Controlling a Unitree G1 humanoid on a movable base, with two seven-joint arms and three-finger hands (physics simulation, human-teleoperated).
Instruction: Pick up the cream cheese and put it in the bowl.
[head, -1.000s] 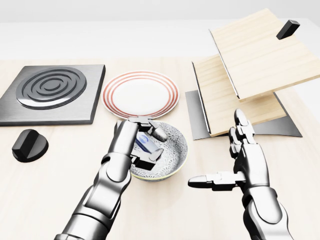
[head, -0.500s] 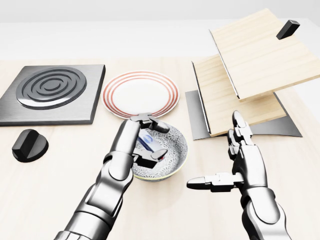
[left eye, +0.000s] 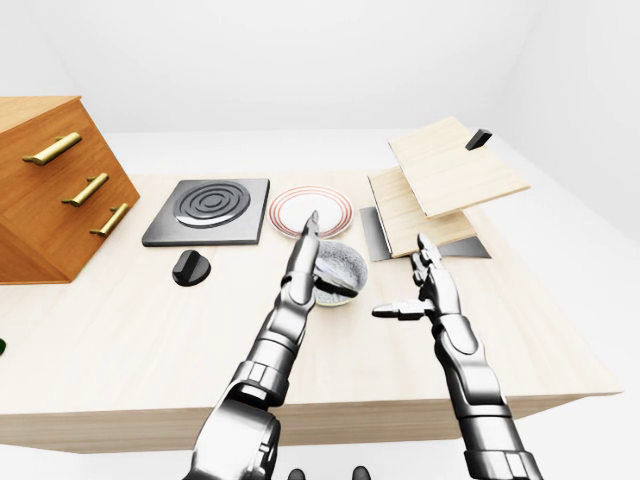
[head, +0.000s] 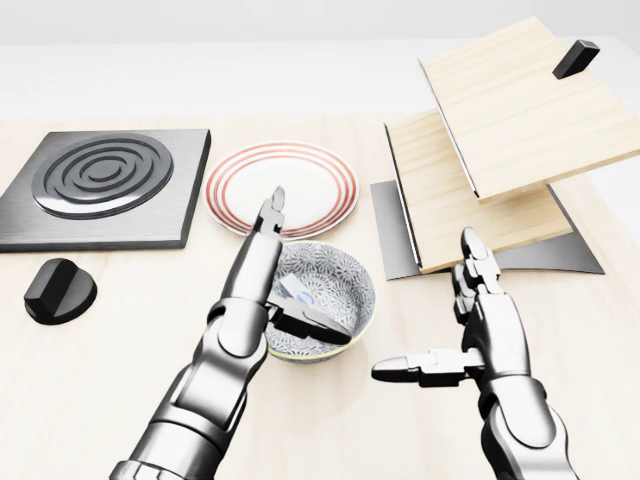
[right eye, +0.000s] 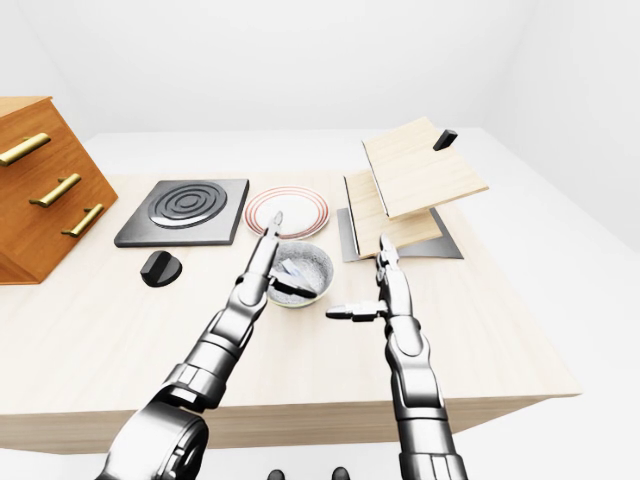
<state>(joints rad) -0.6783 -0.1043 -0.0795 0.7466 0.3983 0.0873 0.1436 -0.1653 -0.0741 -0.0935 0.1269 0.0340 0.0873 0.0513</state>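
Note:
The cream cheese (head: 300, 291), a small white and blue pack, lies inside the patterned bowl (head: 345, 281) at the middle of the head view. My left hand (head: 285, 270) is open over the bowl's left rim, one finger straight up toward the plate, another lying across the bowl's lower rim. It holds nothing. My right hand (head: 455, 330) is open and empty on the table to the right of the bowl, thumb pointing left.
A red-ringed white plate (head: 282, 186) sits above the bowl. A black stove plate (head: 100, 185) and a black knob (head: 58, 288) are at the left. Stacked wooden boards (head: 500, 150) stand at the right. A wooden drawer cabinet (left eye: 50, 190) is at far left.
My left hand's fingers have opened and straightened, letting go of the cream cheese, which now lies in the bowl. The right hand has sunk slightly.

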